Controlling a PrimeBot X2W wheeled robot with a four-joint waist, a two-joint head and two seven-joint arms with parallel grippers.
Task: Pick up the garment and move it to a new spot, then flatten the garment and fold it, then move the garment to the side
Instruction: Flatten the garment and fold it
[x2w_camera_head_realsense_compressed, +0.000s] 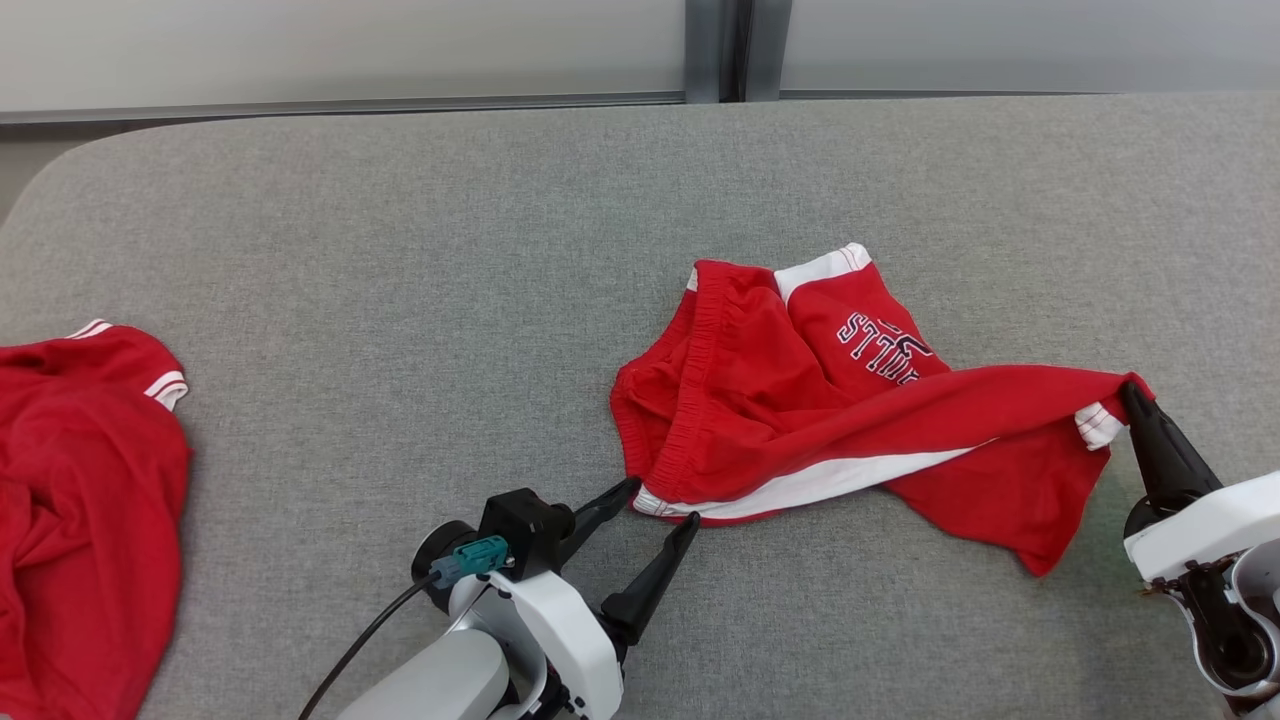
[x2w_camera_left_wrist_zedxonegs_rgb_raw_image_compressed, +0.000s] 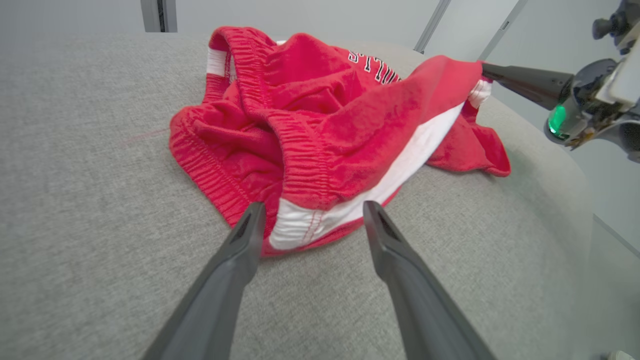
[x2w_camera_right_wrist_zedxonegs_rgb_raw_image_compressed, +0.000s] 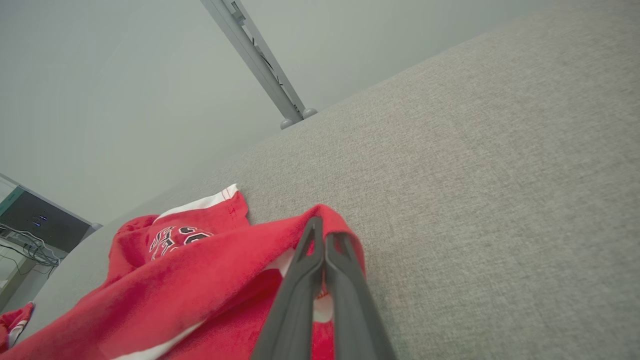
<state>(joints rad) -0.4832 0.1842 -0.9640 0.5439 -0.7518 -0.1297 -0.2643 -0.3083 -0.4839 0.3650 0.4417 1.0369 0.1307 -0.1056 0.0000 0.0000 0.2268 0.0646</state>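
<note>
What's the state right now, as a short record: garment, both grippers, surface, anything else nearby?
garment: red shorts, crumpled, not yet flattened or folded
left gripper: open, fingertips either side of the white-striped waistband corner
right gripper: shut on the shorts' leg hem, hem raised
surface: grey fabric surface
other: second red garment at the robot's far left, apart from the shorts

Head camera looked down on the grey tabletop (x2w_camera_head_realsense_compressed: 400, 250). Both wrist cameras sat low and close to the red shorts (x2w_camera_head_realsense_compressed: 760, 400), shared by all three views.
</note>
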